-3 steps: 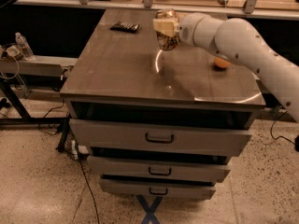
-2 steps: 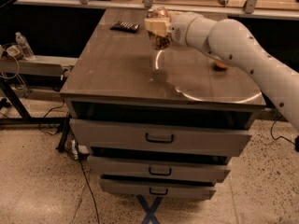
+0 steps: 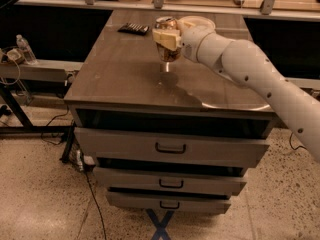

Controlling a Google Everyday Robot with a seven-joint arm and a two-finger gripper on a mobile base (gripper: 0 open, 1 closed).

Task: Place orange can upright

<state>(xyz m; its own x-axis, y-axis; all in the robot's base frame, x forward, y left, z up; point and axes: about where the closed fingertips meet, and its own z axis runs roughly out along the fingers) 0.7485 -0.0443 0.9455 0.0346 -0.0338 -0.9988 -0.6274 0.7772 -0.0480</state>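
Observation:
The orange can [image 3: 168, 53] shows a golden-brown mottled side and a silver top rim. It hangs roughly upright in my gripper [image 3: 166, 37], just above the middle of the grey-brown tabletop [image 3: 120, 69]. The cream fingers [image 3: 164, 36] are shut around the can's upper half and hide part of it. The white arm [image 3: 240, 66] reaches in from the right. I cannot tell whether the can's base touches the table.
A flat black object [image 3: 134, 29] lies at the table's far left. The table has several drawers [image 3: 170, 148] below. A water bottle [image 3: 24, 49] stands on a side shelf at left. Cables run across the floor at left.
The gripper has carried the can leftward and a little toward the table's front. The arm now covers the round orange fruit seen earlier at the right.

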